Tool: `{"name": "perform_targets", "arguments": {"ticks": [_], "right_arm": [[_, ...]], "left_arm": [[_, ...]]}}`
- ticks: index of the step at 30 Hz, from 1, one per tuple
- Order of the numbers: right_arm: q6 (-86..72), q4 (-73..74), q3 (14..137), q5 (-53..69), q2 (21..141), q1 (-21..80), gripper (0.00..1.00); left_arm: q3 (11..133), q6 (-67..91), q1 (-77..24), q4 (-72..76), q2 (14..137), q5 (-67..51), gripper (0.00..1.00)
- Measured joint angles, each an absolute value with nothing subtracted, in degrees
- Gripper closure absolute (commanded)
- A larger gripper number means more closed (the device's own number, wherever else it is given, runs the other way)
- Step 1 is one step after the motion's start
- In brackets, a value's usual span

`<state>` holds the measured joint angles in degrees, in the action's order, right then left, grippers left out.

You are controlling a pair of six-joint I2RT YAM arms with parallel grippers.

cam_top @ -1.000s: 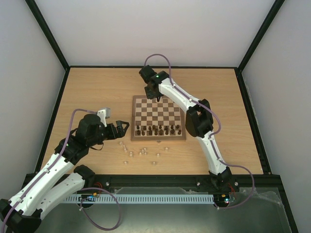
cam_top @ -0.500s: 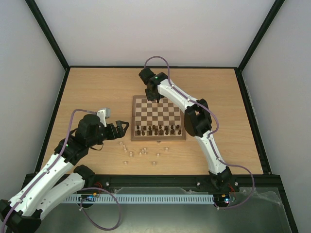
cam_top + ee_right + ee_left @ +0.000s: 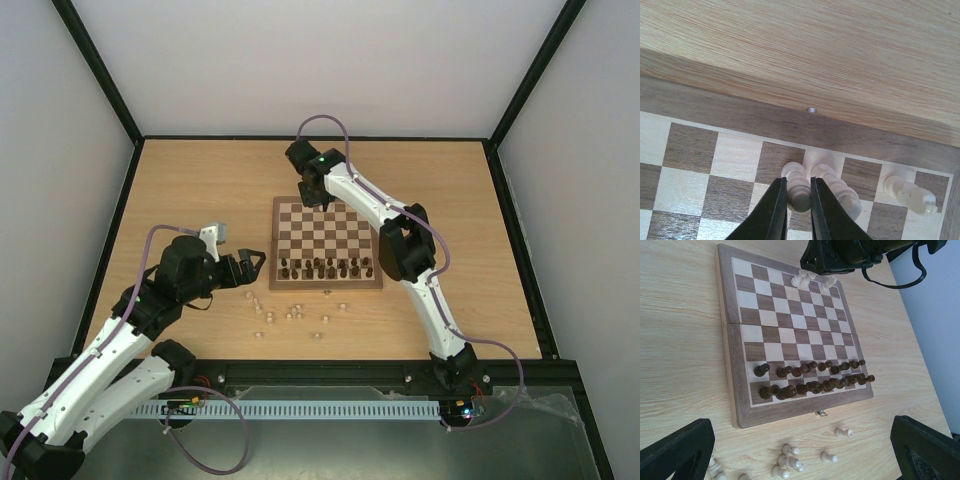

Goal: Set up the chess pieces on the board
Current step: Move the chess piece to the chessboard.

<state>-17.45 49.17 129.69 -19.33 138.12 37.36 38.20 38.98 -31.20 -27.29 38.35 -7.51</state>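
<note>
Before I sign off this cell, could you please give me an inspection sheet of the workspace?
Surface: light wooden table.
Job's things: board mid-table; a few pale pieces on its far row, others loose on the table in front; dark pieces in its two near rows.
Clutter: nothing seen.
Grippers: left gripper open, above the table left of the board; right gripper closed on a cream piece.
Cables: purple cables looped along both arms.
Surroundings: pale walls, black frame.

The dark brown chess pieces point(image 3: 326, 267) stood in two close rows, one piece at the left end set slightly apart. The light-wood tabletop point(image 3: 200, 190) lay inside a black frame point(image 3: 330, 372), with plain white walls point(image 3: 320, 60) behind and beside it. A white slotted strip point(image 3: 320, 410) ran along the near edge.
</note>
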Motion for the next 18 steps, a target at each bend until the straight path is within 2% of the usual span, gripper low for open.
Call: {"name": "perform_targets", "arguments": {"ticks": [10, 18], "right_arm": [[-17.5, 48.4, 130.1, -17.5, 138.1, 37.5, 0.97], [-17.5, 48.0, 130.1, -16.6, 138.1, 37.7, 0.99]], "left_arm": [[38.2, 39.0, -31.2, -27.3, 38.3, -7.5, 0.01], [38.2, 39.0, -31.2, -27.3, 38.4, -7.5, 0.01]]}}
